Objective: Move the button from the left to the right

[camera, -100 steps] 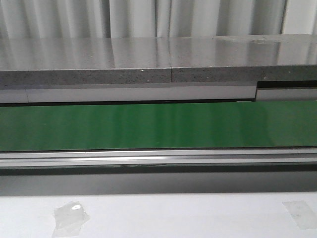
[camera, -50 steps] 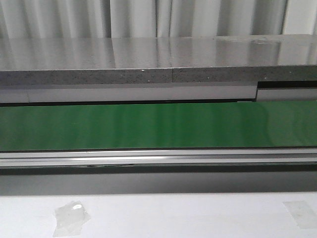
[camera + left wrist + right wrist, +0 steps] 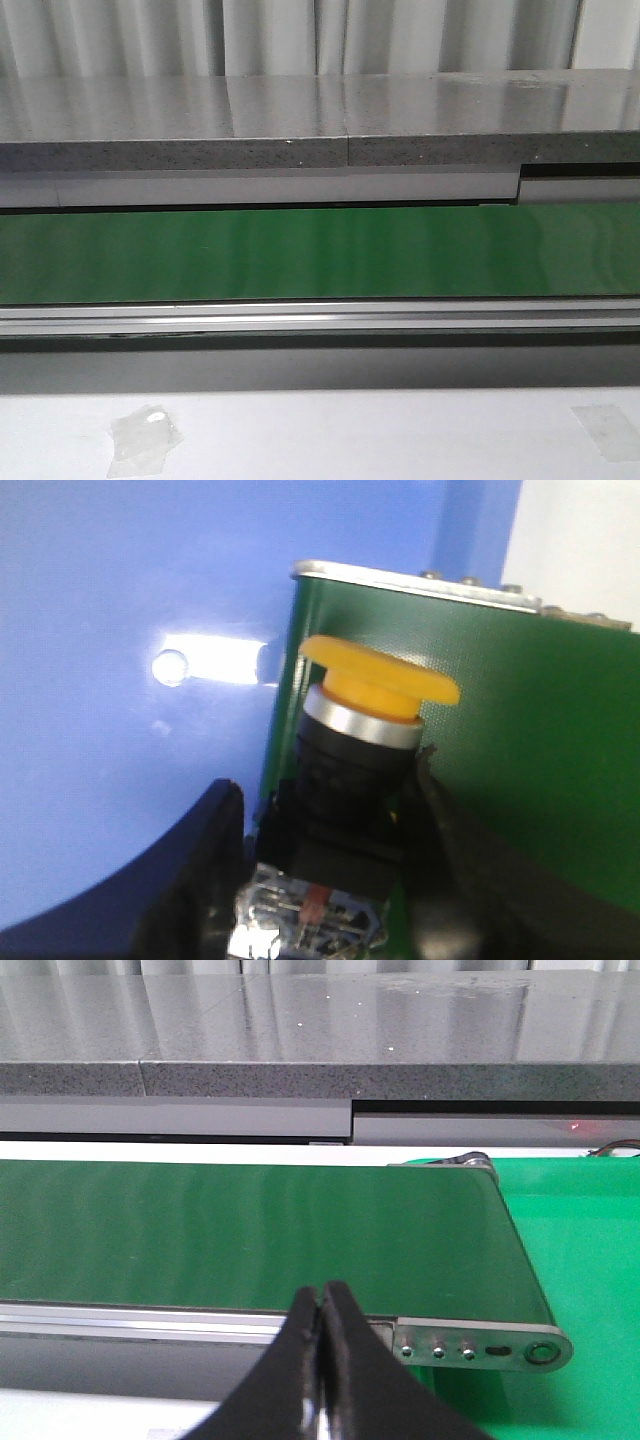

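Left gripper [image 3: 330, 880]: two matte black fingers [image 3: 200, 880] tapering to narrow tips; surface appears smooth, though focus is soft. Right gripper [image 3: 322, 1360]: two black fingers [image 3: 360, 1380] tapering to narrow rounded tips, matte finish, no markings visible.

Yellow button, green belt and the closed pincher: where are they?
button [image 3: 378, 678]: left wrist view, on its yellow cap.
green belt [image 3: 300, 255]: front view, mid-surface.
right gripper [image 3: 321, 1360]: right wrist view, between its fingertips.
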Motion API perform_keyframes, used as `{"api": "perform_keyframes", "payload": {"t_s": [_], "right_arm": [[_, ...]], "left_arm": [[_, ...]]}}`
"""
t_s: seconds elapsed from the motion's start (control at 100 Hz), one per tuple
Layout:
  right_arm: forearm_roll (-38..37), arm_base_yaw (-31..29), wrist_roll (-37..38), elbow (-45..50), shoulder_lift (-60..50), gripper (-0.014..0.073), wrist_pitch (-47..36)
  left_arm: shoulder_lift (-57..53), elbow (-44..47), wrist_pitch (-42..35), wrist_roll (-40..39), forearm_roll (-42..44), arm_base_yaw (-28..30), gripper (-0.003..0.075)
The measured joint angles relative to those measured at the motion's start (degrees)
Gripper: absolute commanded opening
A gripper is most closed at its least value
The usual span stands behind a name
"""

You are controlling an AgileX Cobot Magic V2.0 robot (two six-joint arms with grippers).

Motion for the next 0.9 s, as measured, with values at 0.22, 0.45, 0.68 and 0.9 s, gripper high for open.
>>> {"api": "perform_keyframes", "payload": {"t_s": [0.22, 0.45, 0.68, 0.9], "right_arm": [[0.00, 0.00, 0.00, 0.00, 0.00, -0.0068, 0.00], [0.00, 0.00, 0.00, 0.00, 0.00, -0.0068, 0.00], [0.00, 0.00, 0.00, 0.00, 0.00, -0.0068, 0.00], [0.00, 0.00, 0.00, 0.00, 0.00, -0.0068, 0.00]], "left_arm": [[0.00, 0.94, 0.79, 0.13, 0.48, -0.59, 0.0029], [-0.59, 6.23, -2.14, 0.13, -0.20, -0.59, 0.0029], [-1.42, 8.24, -3.73, 0.13, -3.02, -1.07, 0.0082], [-2.12, 8.66, -5.04, 0.03, -2.07, -1.07, 0.0511]]}}
